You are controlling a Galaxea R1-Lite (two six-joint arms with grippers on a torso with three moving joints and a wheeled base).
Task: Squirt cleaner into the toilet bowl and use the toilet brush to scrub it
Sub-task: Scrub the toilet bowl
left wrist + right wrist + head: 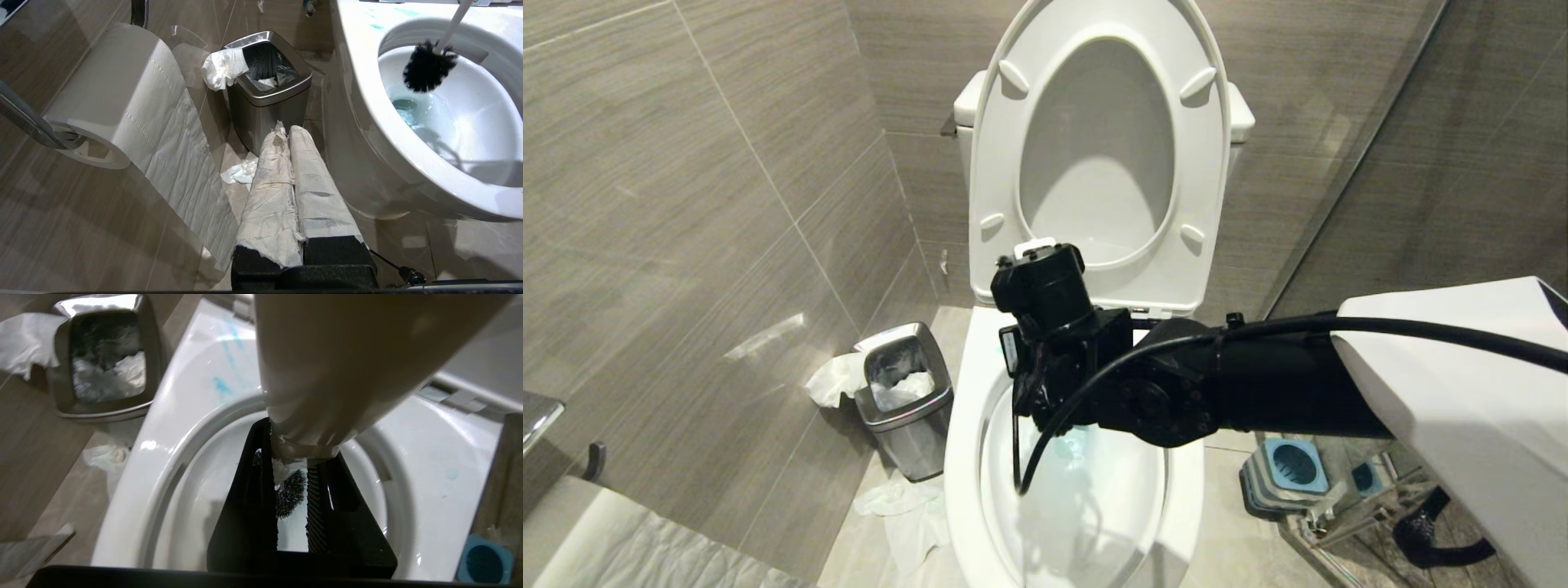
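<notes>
The toilet bowl (964, 425) stands with its seat and lid raised. My right gripper (300, 451) hangs over the bowl, shut on the white handle (327, 355) of the toilet brush. The brush's black bristle head (427, 71) sits inside the bowl above the water, near the far wall. Turquoise cleaner (412, 114) tints the water, and blue smears (222, 386) mark the rim. In the head view my right arm (1176, 392) covers the brush head. My left gripper (286, 128), its fingers wrapped in paper, is shut and empty, low beside the bowl.
A small steel bin (907, 392) with paper hanging out stands left of the toilet, with crumpled tissue (890, 498) on the floor by it. A toilet paper roll (122, 94) hangs at the left. The blue brush base (1290, 465) sits on the floor at the right, by a glass panel.
</notes>
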